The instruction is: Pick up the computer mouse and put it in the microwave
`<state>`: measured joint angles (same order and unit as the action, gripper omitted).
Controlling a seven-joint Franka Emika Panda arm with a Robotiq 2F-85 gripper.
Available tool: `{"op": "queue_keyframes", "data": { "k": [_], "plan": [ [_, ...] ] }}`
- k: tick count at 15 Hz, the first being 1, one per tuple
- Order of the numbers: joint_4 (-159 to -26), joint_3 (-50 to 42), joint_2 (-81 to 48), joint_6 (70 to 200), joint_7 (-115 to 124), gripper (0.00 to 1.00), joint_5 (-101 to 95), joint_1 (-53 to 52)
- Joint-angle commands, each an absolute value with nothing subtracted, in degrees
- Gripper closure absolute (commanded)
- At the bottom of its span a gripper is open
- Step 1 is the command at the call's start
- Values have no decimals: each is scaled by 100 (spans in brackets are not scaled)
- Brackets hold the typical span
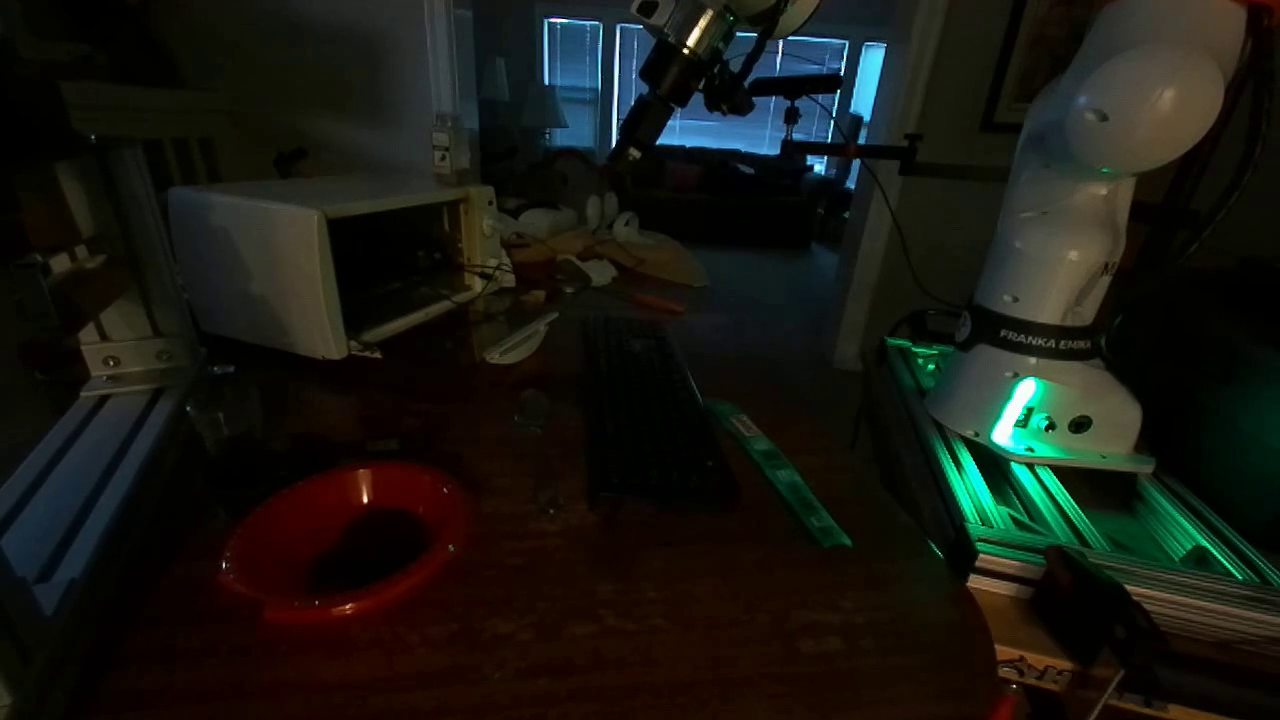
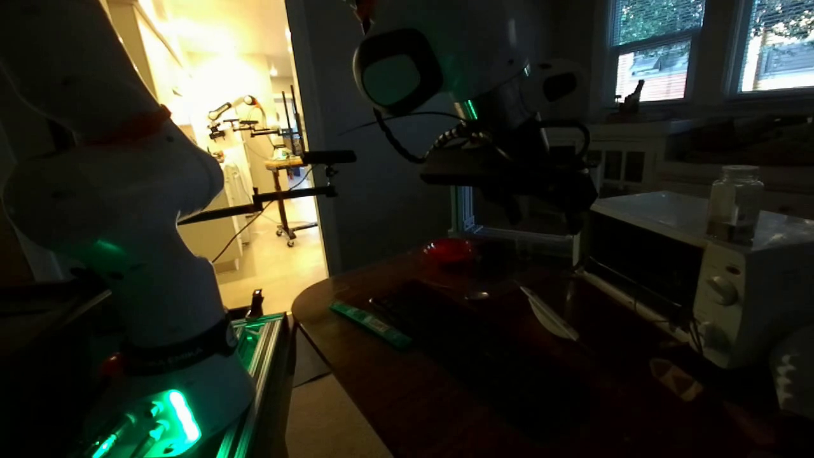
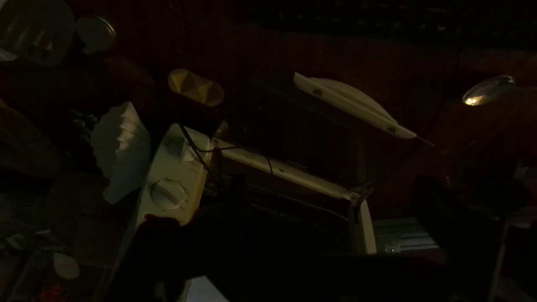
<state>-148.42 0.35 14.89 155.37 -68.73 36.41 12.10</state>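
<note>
The microwave [image 1: 260,265] is the white box at the back left of the table in an exterior view; it also shows at the right in an exterior view [image 2: 757,299]. Its front stands open, and the white-handled door [image 3: 354,105] lies folded down over the table. I cannot make out the computer mouse. A dark patch in the red bowl [image 1: 250,585] may be an object or shadow. My gripper is raised high above the table in both exterior views [image 1: 628,155] [image 2: 544,216]. In the wrist view [image 3: 331,178] its dark fingers are apart with nothing seen between them.
A black keyboard [image 1: 650,410] lies mid-table beside a green strip [image 1: 785,475]. A spoon [image 3: 488,90] lies near the door. A glass jar [image 2: 734,203] stands on the microwave. A white shell-like thing [image 3: 121,153], a yellow piece [image 3: 196,87] and cables lie near its knobs.
</note>
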Motion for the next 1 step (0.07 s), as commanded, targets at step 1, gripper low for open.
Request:
{"op": "queue_keyframes", "data": {
  "k": [1],
  "plan": [
    [-14842,35,1489,15537,-6873,0,3641,1210]
  ]
}}
